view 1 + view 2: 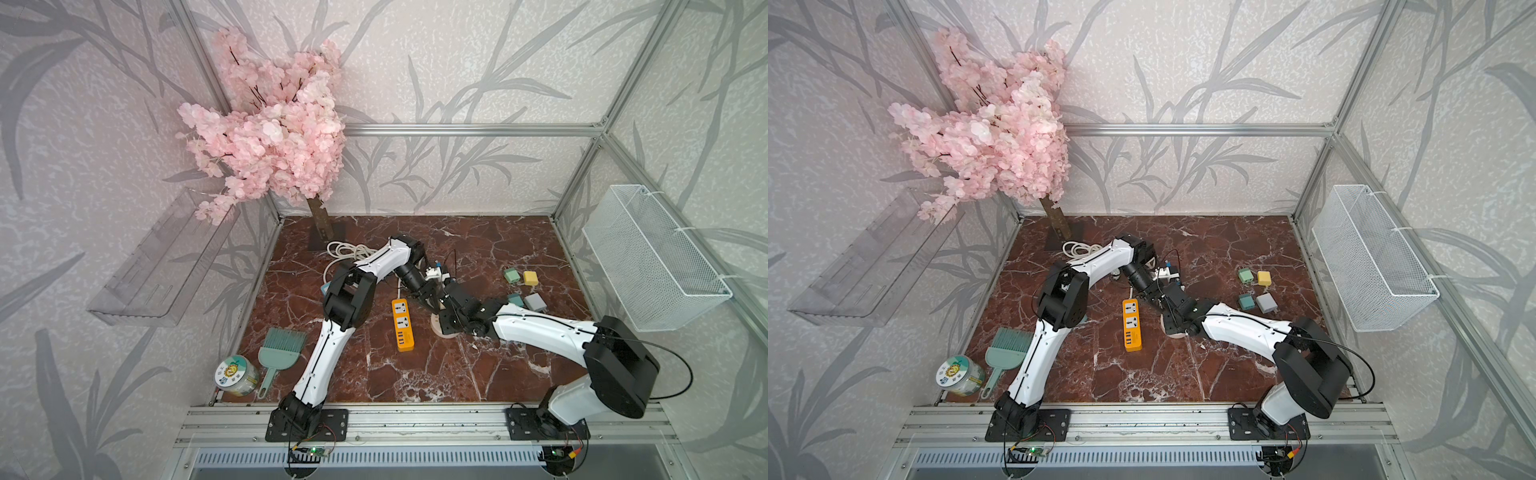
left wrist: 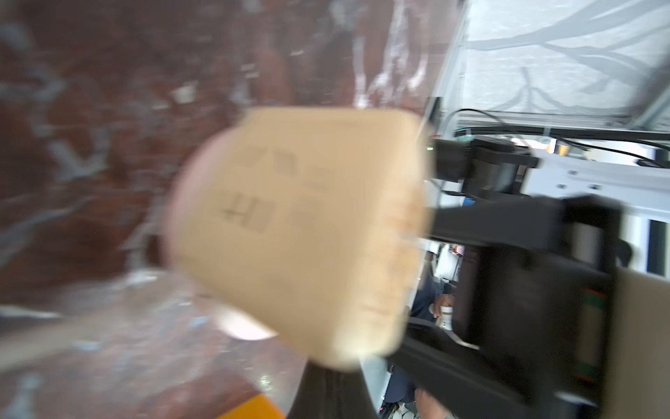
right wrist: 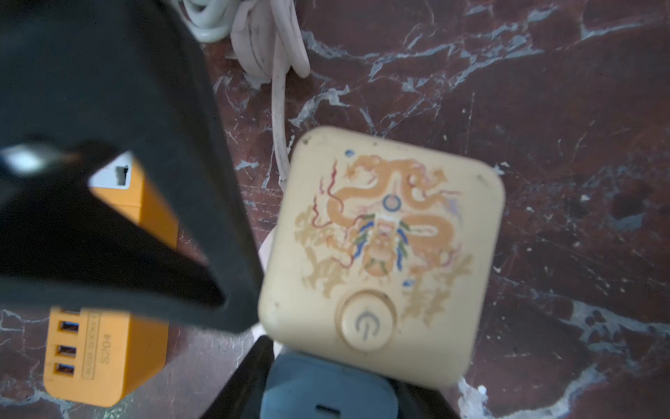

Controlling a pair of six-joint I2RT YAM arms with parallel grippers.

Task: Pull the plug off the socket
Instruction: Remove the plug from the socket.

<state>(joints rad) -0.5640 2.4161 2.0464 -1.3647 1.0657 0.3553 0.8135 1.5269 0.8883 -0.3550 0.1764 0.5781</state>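
Right wrist view gives me the cream cube socket [image 3: 380,254] sitting on the marble tabletop [image 3: 544,109], with the blue plug [image 3: 308,388] butted against one side of it. My right claw [image 3: 326,362] is closed partway on that plug, a black finger on each flank. My left claw [image 3: 224,308] is fully closed with nothing in it, its tip right at the cube's edge, just beside the orange power strip [image 3: 108,355]. Left wrist view is blurred.
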